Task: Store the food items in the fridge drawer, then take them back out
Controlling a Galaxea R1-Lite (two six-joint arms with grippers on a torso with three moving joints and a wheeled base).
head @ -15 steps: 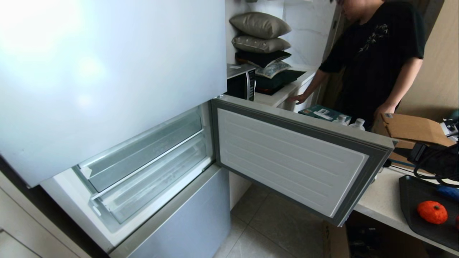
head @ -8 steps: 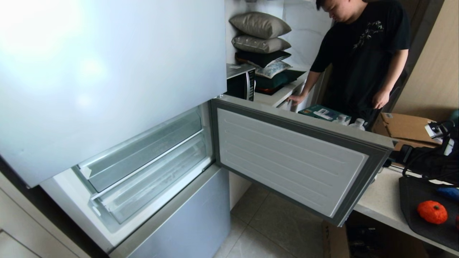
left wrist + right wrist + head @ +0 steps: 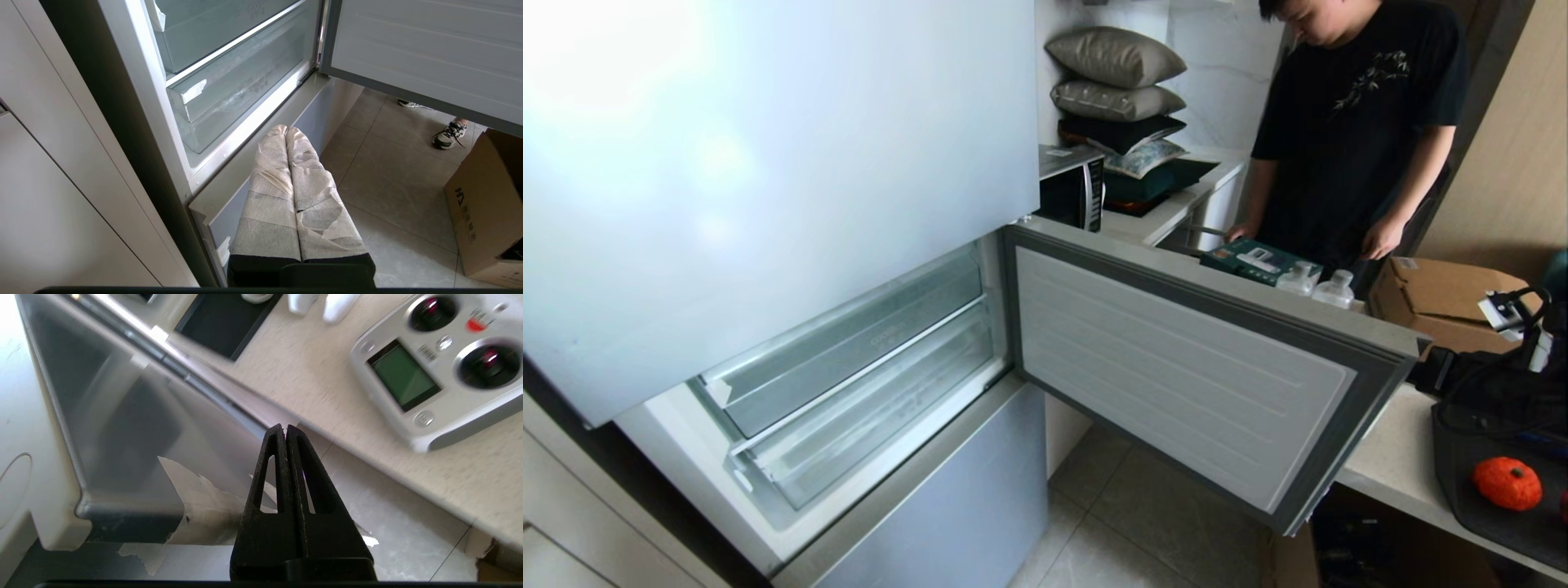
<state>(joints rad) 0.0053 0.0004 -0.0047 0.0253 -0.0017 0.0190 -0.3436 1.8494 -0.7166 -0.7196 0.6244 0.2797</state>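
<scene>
The bumpy orange pumpkin-like fruit [image 3: 1507, 483] lies on a black tray [image 3: 1462, 490] on the counter at the far right. A red sliver of the apple [image 3: 1565, 506] shows at the picture's edge beside it. The fridge's middle door [image 3: 1176, 367] stands open. Inside, the fridge drawer [image 3: 874, 408] is pushed in under the clear "coolBox" bin [image 3: 849, 343], and both look empty. My right arm [image 3: 1494, 384] reaches over the tray toward the door's free edge. Its right gripper [image 3: 283, 426] is shut and empty beside the door's outer face. The tape-wrapped left gripper [image 3: 286, 130] hangs shut, low by the fridge's bottom door.
A person in a black T-shirt [image 3: 1356, 122] stands behind the open door, shoe [image 3: 449, 132] on the tiles. On the counter [image 3: 310, 367] lie a grey remote controller [image 3: 437, 363], a cardboard box [image 3: 1445, 302] and bottles [image 3: 1319, 282]. Another carton [image 3: 486, 204] stands on the floor.
The open door's free edge has swung a little back in. My right arm has shifted left toward that edge. The person has moved a hand off the back counter.
</scene>
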